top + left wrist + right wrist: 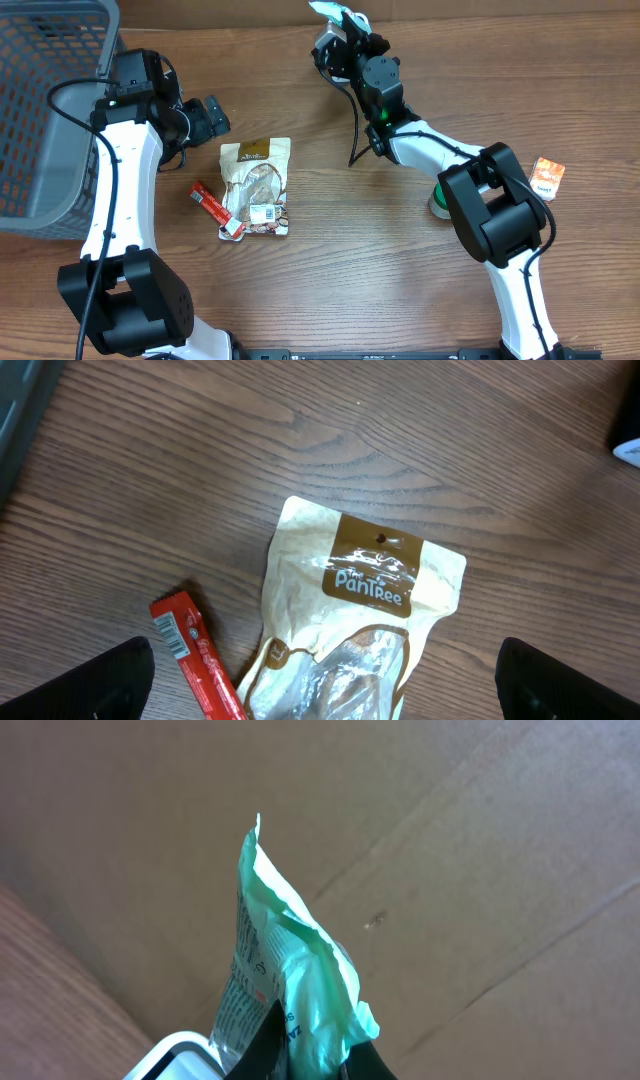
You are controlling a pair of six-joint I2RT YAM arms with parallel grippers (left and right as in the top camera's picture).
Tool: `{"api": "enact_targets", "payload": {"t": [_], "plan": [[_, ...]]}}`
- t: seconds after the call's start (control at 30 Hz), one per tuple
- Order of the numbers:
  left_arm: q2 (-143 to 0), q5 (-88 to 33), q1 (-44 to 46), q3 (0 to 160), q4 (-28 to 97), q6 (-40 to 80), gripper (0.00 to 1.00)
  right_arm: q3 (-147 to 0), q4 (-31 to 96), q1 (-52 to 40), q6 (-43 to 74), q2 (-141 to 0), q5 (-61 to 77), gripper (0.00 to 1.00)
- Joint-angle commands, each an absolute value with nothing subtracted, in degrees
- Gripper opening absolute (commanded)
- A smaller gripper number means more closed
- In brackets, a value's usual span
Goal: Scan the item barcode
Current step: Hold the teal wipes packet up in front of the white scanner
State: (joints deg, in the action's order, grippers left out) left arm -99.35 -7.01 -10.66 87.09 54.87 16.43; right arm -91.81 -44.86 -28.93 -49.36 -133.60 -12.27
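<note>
Step in hand, as judged: presenting item for scanning. Teal packet [290,970] pinched upright in closed right end effector [345,25] at far edge of tabletop [350,290]. Left end effector [218,115] wide open, empty, over PanTree pouch [257,185]. Next move probably calls for turning barcode outward.

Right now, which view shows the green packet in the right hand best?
Right wrist: the green packet fills mid-frame, print visible, pinched by the right hand. Overhead shows only its tip at the top edge. Left wrist: not in view.

Left gripper [214,115] spread wide; right gripper [343,24] clamped tight.
</note>
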Motion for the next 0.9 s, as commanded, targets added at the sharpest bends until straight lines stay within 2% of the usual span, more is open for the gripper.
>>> {"api": "enact_targets", "payload": {"t": [0.0, 0.37, 0.53, 0.87], "plan": [[-98.96, -6.85, -10.85, 87.9, 54.83, 17.17, 1.0, -97.38, -45.25, -28.29, -50.0, -134.52, -13.17, 0.04], [-98.96, -6.85, -10.85, 87.9, 54.85, 17.17, 1.0, -101.38, -43.33, -27.51, -50.15, -138.21, -11.53, 0.04], [-98.96, -6.85, -10.85, 87.9, 54.85, 17.17, 1.0, -101.41, -45.39, -27.51, -55.94, -141.14, -11.46, 0.04], [-98.96, -6.85, -10.85, 87.9, 54.85, 17.17, 1.0, -105.58, -45.15, -27.09, -57.23, -144.7, -12.16, 0.04]]}}
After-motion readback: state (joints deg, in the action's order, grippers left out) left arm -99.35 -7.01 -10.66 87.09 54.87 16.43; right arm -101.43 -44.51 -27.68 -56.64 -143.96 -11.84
